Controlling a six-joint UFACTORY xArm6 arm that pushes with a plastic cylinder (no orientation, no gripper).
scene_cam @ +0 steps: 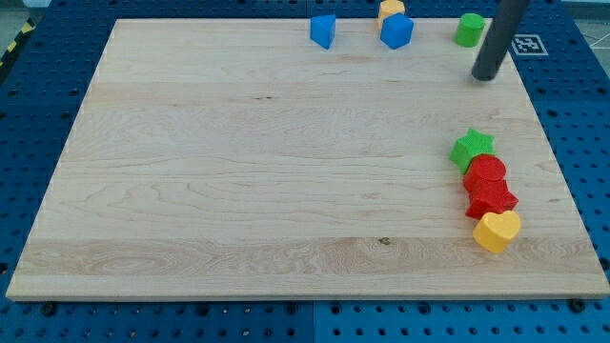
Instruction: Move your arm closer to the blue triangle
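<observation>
Camera view: pale wood board point(267, 162) on a blue pegboard bench point(38, 124). Blue triangle point(323, 30) at the board's top edge, wedge-shaped; a blue cube point(396, 30) to its right, an orange block point(391, 9) behind that. My tip point(485, 75) is well to the triangle's right, just below a green cylinder point(468, 30). No pincer fitted, bare rod only. No containers.

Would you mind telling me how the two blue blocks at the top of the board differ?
The blue triangle is wedge-shaped, while the blue cube is boxy and looks a little bulkier. The blue triangle stands alone; the blue cube sits right against an orange block behind it. The blue cube lies nearer my tip, the blue triangle farther to the view's left. Both share the same blue and sit near the top edge.
</observation>
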